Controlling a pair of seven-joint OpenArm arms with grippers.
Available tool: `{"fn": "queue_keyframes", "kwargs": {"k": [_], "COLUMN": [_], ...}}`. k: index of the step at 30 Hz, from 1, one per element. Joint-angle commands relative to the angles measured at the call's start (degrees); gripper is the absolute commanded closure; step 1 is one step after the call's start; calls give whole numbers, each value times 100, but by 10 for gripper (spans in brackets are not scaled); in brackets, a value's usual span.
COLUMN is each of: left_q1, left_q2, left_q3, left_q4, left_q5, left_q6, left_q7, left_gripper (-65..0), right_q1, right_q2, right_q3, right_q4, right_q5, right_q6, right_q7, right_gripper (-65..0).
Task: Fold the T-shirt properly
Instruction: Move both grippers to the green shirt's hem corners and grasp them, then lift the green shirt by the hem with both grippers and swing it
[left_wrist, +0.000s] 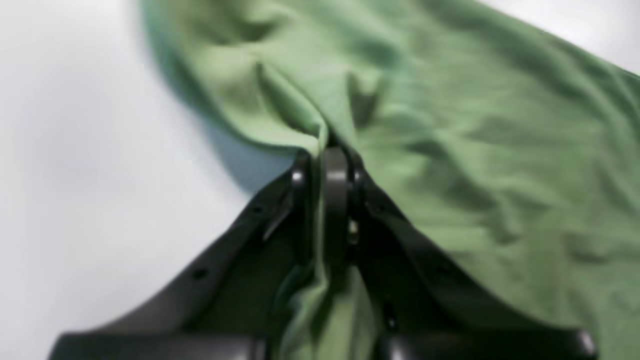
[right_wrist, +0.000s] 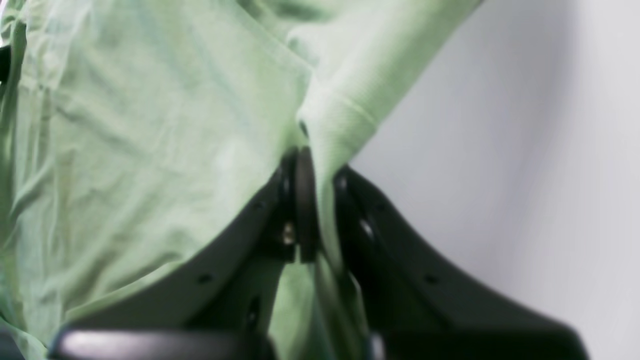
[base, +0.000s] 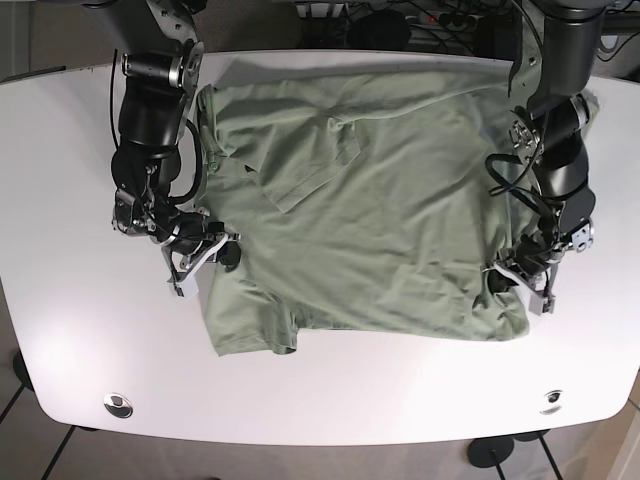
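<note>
2 grippers (base: 212, 250) (base: 512, 272) pinch the T-shirt (base: 380, 200).

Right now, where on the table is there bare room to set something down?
Bare table runs along the near edge below the T-shirt, and on the end beyond the right gripper. The middle is cloth-covered; the left gripper crowds the opposite end.

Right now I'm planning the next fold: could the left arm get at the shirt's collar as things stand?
Probably not: the left hand is shut on the green polo shirt at its far hem edge, and the collar lies across the table by the right hand.
</note>
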Motion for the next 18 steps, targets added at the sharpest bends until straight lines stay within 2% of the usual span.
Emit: {"fn": "queue_keyframes", "kwargs": {"k": [1, 2, 3, 7, 8, 11, 12, 13, 15, 16, 18], "left_q1": [-90, -64, 6, 6, -81, -758, -1110, -1383, -1928, -2429, -3132], "left_q2": [-77, -42, 90, 345, 380, 547, 556, 565, 565, 547, 538], "left_q3": [-7, -7, -16, 19, 28, 37, 37, 37, 54, 186, 292], "left_q4": [444, 1042, 1684, 3328, 3556, 3644, 3644, 3635, 3495, 3275, 3073], "left_q5": [130, 130, 130, 139, 139, 174, 174, 183, 183, 183, 166], "left_q6": [-39, -268, -342, -342, -342, -342, -342, -342, -342, -342, -342], "left_q7": [121, 244, 596, 1369, 1466, 1659, 1703, 1721, 1738, 1738, 1738], "left_gripper": [-1, -1, -1, -1, -1, -1, -1, -1, -1, -1, -1], "right_q1": [112, 15, -73, 121, 419, 1079, 1474, 1756, 2389, 2828, 3584], "right_q2": [39, 39, 39, 92, 232, 373, 558, 628, 760, 944, 1059], "right_q3": [4, 4, 4, -14, -14, -14, -22, -31, -374, -717, -1033], "right_q4": [113, 350, 763, 1467, 1467, 1458, 1458, 1458, 1449, 1449, 1449], "right_q5": [38, 38, 38, -14, -23, -23, -23, -23, -23, -14, -14], "right_q6": [15, 15, 15, 6, 6, 6, 6, 6, 6, 6, 6], "right_q7": [8, 8, -10, -142, -274, -450, -581, -669, -748, -748, -872], "right_gripper": [-19, -19, -17, -17, -17, -17, -17, -17, -17, -17, -17]}}
